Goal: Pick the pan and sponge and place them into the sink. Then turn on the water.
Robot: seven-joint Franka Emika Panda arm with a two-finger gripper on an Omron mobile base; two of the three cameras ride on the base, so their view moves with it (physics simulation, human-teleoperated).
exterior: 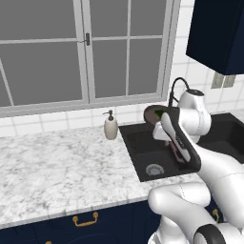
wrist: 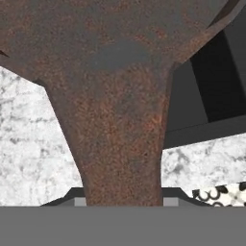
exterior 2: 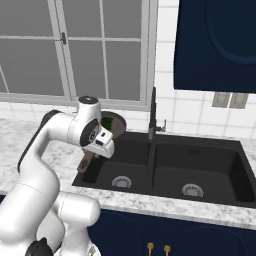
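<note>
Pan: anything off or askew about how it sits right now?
Yes. The pan is tipped steeply, gripped by its handle in the gripper over the sink's left basin, with the green sponge seemingly riding inside.

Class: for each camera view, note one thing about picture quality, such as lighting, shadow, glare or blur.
Left base view: flat, even light, no glare on the marble counter. Right base view: the sink basins are shaded dark, yet both drains stay visible. Hand view: the pan sits so close that its rusty texture looks coarse and grainy, with no highlights.
</note>
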